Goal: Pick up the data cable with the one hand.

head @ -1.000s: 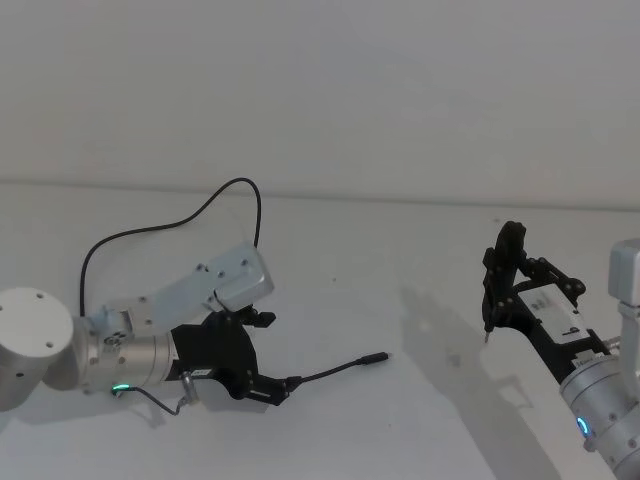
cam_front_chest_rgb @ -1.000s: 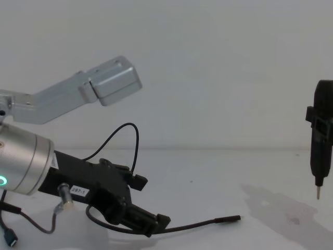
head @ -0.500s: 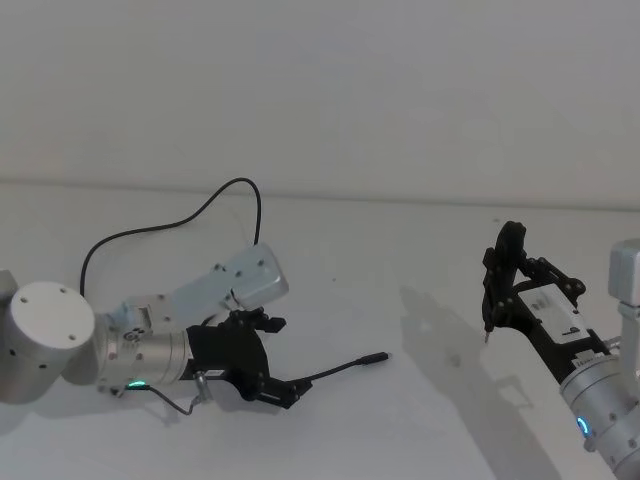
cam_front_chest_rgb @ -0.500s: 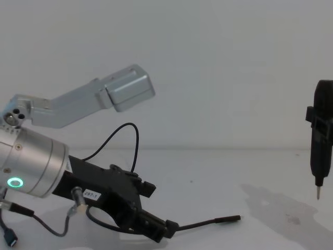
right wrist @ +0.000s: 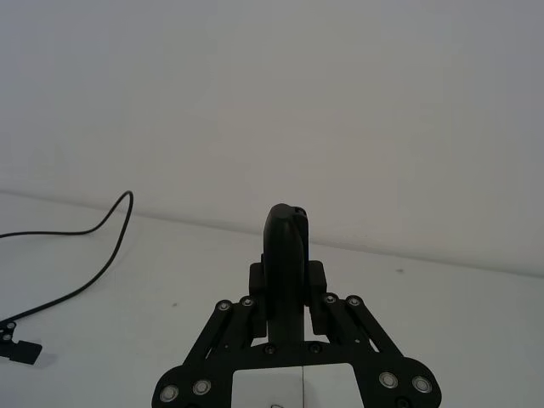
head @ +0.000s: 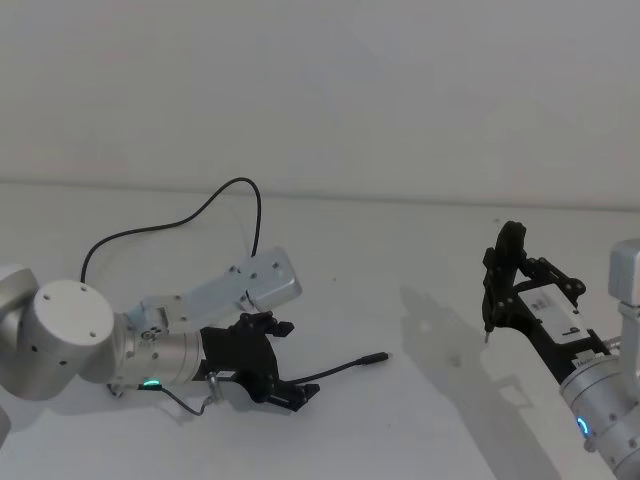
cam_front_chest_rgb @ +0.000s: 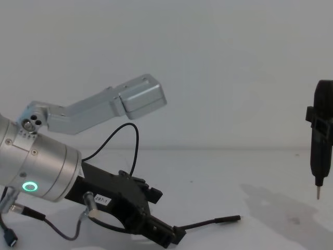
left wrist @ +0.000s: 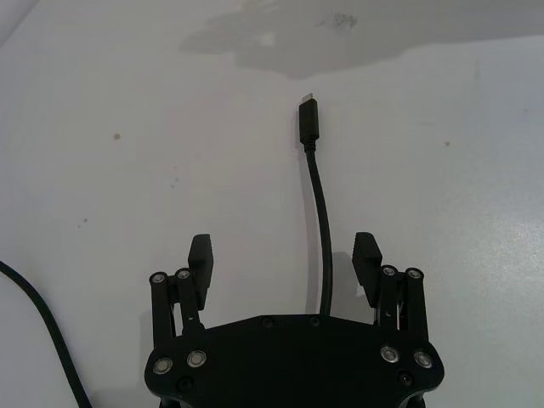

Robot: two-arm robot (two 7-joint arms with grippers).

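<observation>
Left gripper (head: 288, 360) is lying low over the white table (head: 420, 260) in the lower left of the head view, its black fingers (left wrist: 201, 253) spread wide and gripping nothing. In the left wrist view the gripper (left wrist: 283, 248) is straddling the data cable (left wrist: 317, 200): the cord is running up between the two fingers, nearer the one on the picture's right. Whether it is brushing that finger is hard to tell. In the chest view the gripper (cam_front_chest_rgb: 167, 214) is pointing down and to the right from the lower left corner, its lower fingertip just above or on the table.

The data cable (head: 345, 365) is showing as a thin black cord lying on the table. Its free end is thickening into a slim black plug (head: 374, 357) with a tiny metal tip, just right of the fingers at lower centre. Behind the arm the cord is arching up towards the middle left of the head view and curving back down to the left. In the chest view the cable (cam_front_chest_rgb: 205, 223) is lying flat at bottom centre.

Compared with a second ago, the left gripper is sitting farther right and lower, closer to the plug, while the plug is staying put.

At the right edge, the right gripper (head: 505, 288) is clamping a dark pen-shaped tool (head: 512, 245) well above the table.
</observation>
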